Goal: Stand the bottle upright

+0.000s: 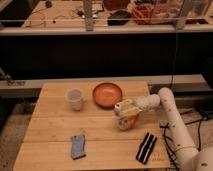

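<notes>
My gripper (125, 114) is at the end of the white arm that comes in from the right. It hangs low over the wooden table (55, 135), just in front of the orange bowl. The bottle (124, 123), orange with pale parts, is right under the gripper and against it, close to the table top. The gripper hides much of it, so I cannot tell whether it is upright or tilted.
A round orange bowl (107, 94) sits at the back middle, with a translucent white cup (75, 98) to its left. A blue packet (78, 145) lies front left and a black flat object (145, 147) front right. The table's right edge is near the arm.
</notes>
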Robot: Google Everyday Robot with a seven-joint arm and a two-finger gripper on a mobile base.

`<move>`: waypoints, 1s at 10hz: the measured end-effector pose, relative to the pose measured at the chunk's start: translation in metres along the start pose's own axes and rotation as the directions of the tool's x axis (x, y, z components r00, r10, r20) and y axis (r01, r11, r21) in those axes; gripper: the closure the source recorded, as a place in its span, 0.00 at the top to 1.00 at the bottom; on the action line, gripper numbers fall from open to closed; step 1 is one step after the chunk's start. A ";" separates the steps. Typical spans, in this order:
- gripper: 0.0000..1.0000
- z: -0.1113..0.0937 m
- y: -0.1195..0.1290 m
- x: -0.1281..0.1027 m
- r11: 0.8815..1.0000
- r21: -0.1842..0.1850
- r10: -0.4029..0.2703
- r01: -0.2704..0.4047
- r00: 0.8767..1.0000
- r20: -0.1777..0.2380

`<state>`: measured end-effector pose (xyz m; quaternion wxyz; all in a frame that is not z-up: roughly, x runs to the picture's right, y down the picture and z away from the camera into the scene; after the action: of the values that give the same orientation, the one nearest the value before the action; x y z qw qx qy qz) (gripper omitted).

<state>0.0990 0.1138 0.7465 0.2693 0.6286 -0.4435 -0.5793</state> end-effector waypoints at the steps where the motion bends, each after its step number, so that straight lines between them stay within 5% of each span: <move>1: 0.00 0.000 0.000 0.000 1.000 -0.001 0.000 0.000 1.000 0.000; 10: 0.00 -0.006 -0.010 -0.004 1.000 -0.017 -0.012 0.012 0.999 0.039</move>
<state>0.1077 0.1206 0.7410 0.2625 0.6174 -0.4400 -0.5969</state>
